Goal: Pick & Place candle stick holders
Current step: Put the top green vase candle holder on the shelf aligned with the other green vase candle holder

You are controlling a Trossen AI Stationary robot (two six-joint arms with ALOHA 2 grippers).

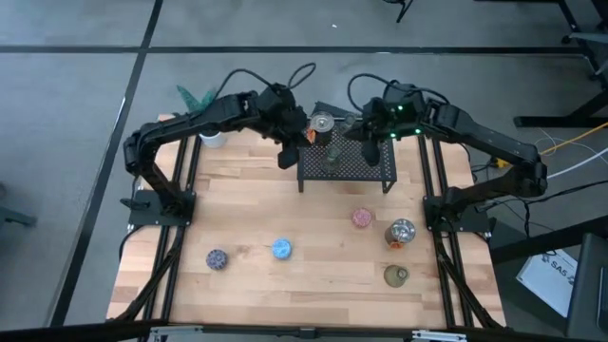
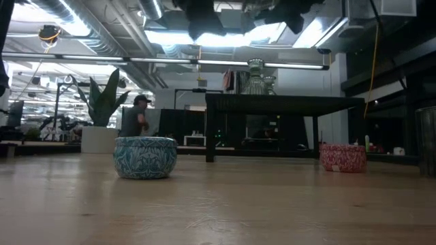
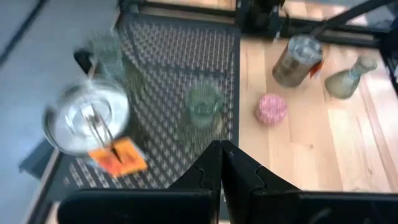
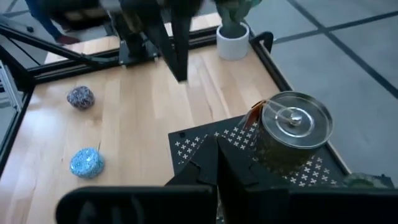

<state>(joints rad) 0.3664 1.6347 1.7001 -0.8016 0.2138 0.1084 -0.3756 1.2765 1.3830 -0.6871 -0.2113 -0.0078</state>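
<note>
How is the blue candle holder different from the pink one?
The blue holder has a leafy blue-and-white pattern; the pink holder is speckled pink. In the low view the blue holder looks bigger and wider. The blue holder sits mid-table; the pink holder sits nearer the black mesh rack. Both are short, round and upright.

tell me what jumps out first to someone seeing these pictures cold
Both dark arms meet over the black mesh rack at the table's far edge, left gripper and right gripper shut and empty. A silvery holder and an olive-green glass holder stand on the rack. The other holders lie scattered on the table, among them a blue one.
</note>
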